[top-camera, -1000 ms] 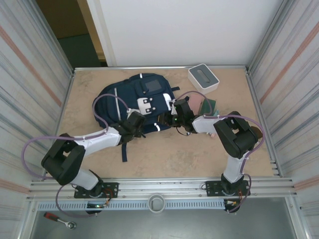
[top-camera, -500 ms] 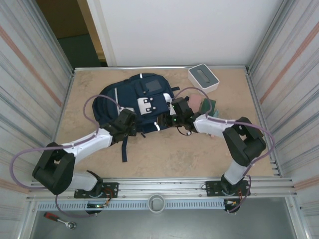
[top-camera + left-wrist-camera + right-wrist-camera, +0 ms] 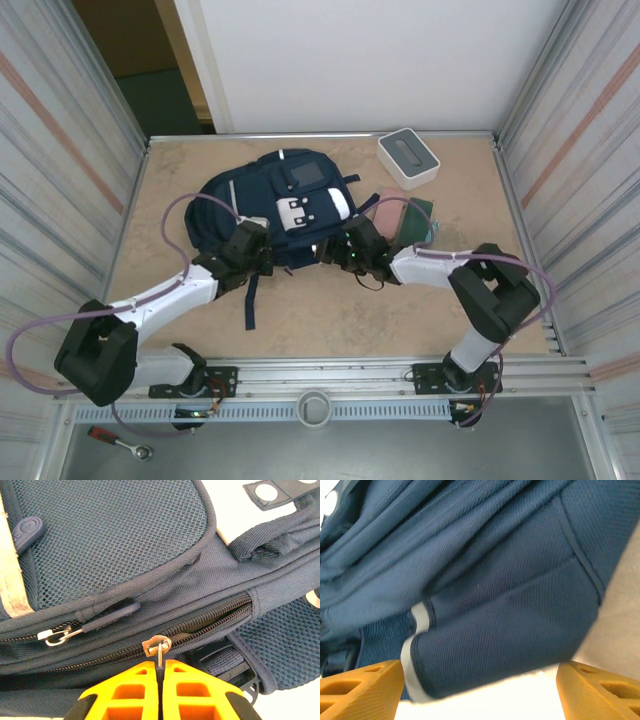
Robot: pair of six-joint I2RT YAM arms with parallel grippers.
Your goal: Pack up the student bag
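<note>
**Two Grippers Work the Student Bag's Near Edge**

We see the student bag [image 3: 270,200] lying flat on the table [image 3: 330,320], toward 11 o'clock from the tabletop's middle. A white box [image 3: 408,157] sits at its 2 o'clock. The left gripper [image 3: 160,664], at the bag's 7 o'clock edge, is clenched on a metal zipper pull [image 3: 158,645]. The right gripper [image 3: 480,685], at the bag's 4 o'clock corner, stands released. Its orange fingers [image 3: 360,687] are spread wide, with navy fabric just ahead of them.
</note>
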